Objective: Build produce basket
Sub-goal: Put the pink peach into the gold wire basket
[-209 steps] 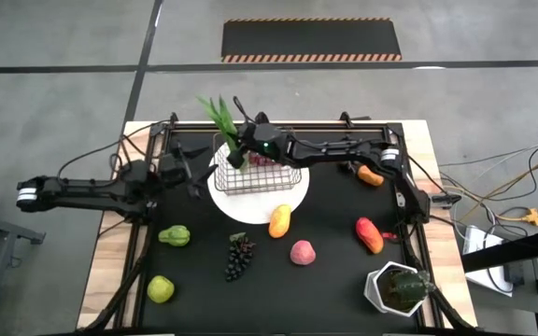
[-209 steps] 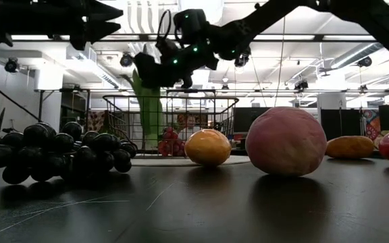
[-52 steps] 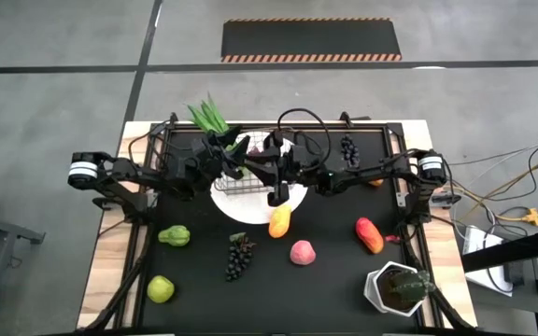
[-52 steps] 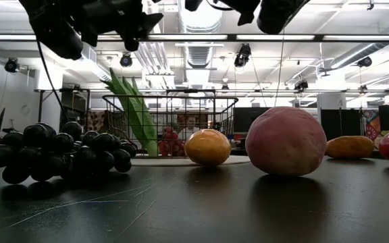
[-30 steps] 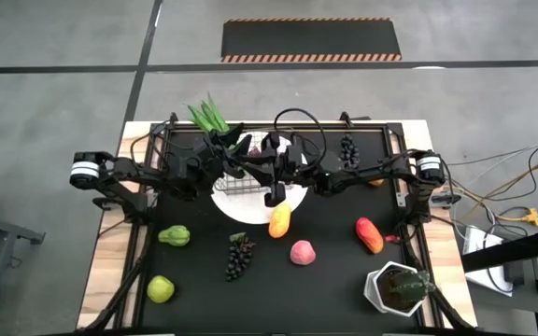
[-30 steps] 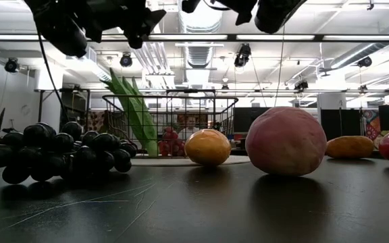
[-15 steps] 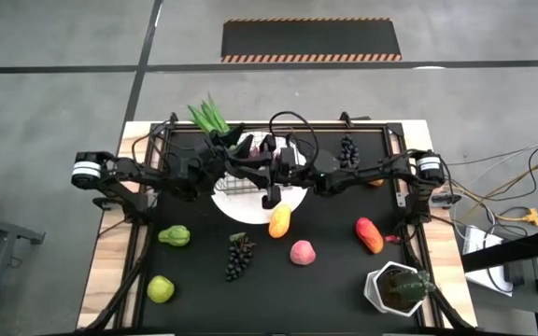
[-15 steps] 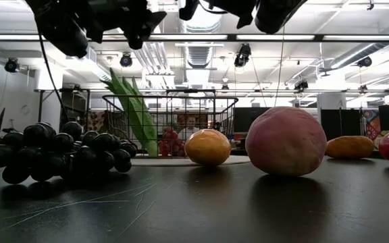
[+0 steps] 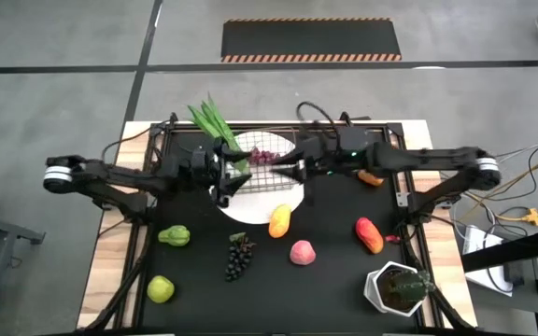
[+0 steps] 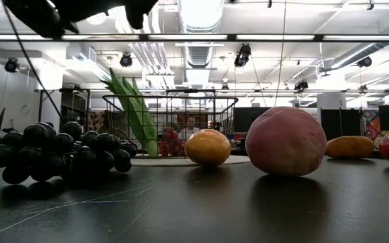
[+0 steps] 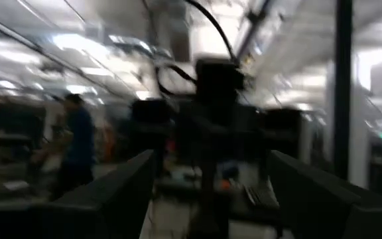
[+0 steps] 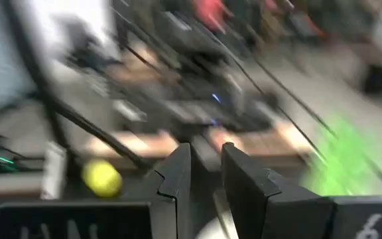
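Wire basket (image 9: 261,174) on white plate (image 9: 255,207), leafy stalks (image 9: 215,124) and grapes inside. Left gripper (image 9: 220,189) spread, empty, at basket's left edge; right gripper (image 9: 294,170) nearly pressed together, empty, at right edge. Risk: either arm knocks basket, stalks tip out.

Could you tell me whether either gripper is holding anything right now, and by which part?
Nothing is held: the left gripper has open, empty fingers, and the right gripper has nothing between its nearly closed fingers.

Grey wire basket (image 9: 267,177) on white plate (image 9: 255,207), green leafy stalks (image 9: 215,124), dark grapes (image 9: 239,256), pink peach (image 9: 302,252), yellow-orange mango (image 9: 279,221), green pear (image 9: 175,236), yellow-green apple (image 9: 161,288), black counter (image 9: 325,280).
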{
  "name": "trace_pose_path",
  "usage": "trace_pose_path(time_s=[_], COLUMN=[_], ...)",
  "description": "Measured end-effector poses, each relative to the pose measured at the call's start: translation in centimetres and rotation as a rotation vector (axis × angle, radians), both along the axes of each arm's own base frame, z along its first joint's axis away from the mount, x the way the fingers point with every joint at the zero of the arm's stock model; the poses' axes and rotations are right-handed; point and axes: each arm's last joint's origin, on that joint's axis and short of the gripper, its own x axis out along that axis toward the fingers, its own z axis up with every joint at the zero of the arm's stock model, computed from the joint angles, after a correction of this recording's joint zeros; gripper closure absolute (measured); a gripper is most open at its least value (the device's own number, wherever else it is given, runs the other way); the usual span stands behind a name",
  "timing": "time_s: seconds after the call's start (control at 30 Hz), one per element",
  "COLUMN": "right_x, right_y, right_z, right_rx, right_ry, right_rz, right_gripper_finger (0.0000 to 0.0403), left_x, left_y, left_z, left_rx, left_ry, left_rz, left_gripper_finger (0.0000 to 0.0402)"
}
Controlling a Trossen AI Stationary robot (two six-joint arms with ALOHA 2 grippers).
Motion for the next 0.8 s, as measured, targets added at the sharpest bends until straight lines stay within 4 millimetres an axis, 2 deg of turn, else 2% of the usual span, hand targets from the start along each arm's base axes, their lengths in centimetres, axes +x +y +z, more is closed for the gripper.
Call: trace_pose_path(time_s=[0.1, 0.23, 0.4, 0.5, 0.63, 0.8], right_x=[-2.9, -6.6, -10.2, -10.9, -10.9, -10.2], right_y=[-0.4, -0.9, -0.8, -0.7, -0.7, -0.8], right_z=[-0.1, -1.7, -2.7, -3.0, -2.9, -3.4], right_rx=[0.073, 0.159, 0.269, 0.294, 0.295, 0.288], right_ry=[0.247, 0.539, 0.752, 0.791, 0.788, 0.811], right_rz=[-0.246, -0.578, -0.769, -0.801, -0.801, -0.805], right_gripper_finger=[0.0326, 0.0326, 0.0326, 0.0326, 0.0326, 0.0326], left_x=[-0.8, -1.6, -1.9, -1.4, -0.3, 0.6], left_y=[-0.5, -0.9, -1.3, -1.5, -2.1, -3.6], left_z=[0.0, -0.1, -0.3, -1.0, -2.0, -1.2], left_rx=[-0.002, -0.005, -0.031, -0.107, -0.184, -0.222], left_ry=[0.123, 0.225, 0.272, 0.377, 0.582, 0.753], left_rz=[-0.027, -0.042, -0.066, -0.046, 0.033, 0.038], left_gripper_finger=[0.0127, 0.0127, 0.0127, 0.0127, 0.0127, 0.0127])
